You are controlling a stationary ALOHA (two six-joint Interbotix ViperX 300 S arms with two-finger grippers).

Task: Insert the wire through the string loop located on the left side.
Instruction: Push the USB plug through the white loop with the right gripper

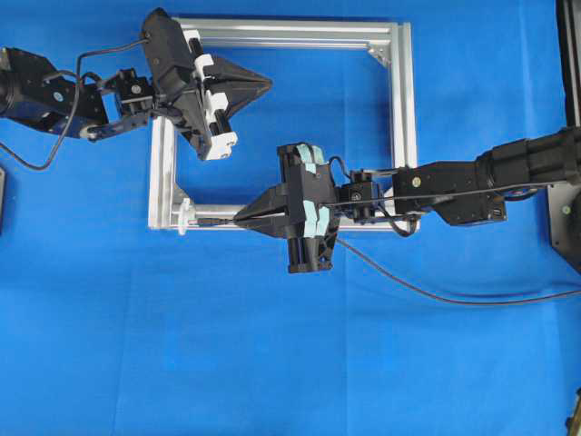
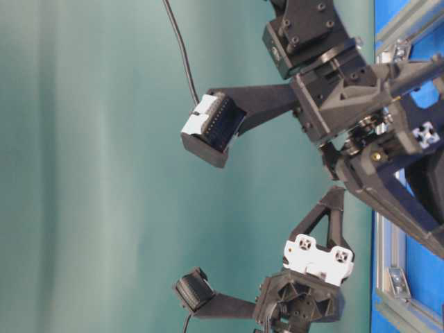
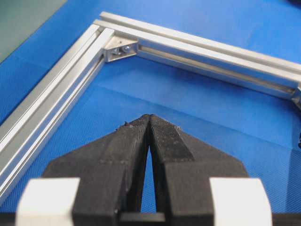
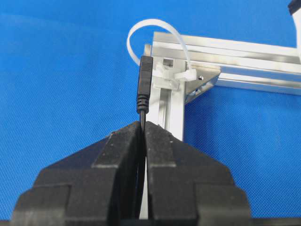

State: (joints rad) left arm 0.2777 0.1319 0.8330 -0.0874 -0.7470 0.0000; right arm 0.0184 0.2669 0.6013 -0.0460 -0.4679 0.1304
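Half done, I'd say: the right claw [image 4: 142, 123] pinches the thin black wire [image 4: 143, 84], its plug tip at the white string loop [image 4: 155, 35], not clearly through; the left claw [image 3: 149, 122] is clenched empty.

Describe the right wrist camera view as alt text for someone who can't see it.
The right tool, shut on the wire, holds its plug tip just short of the white string loop on the corner of the aluminium frame. Blue cloth lies underneath.
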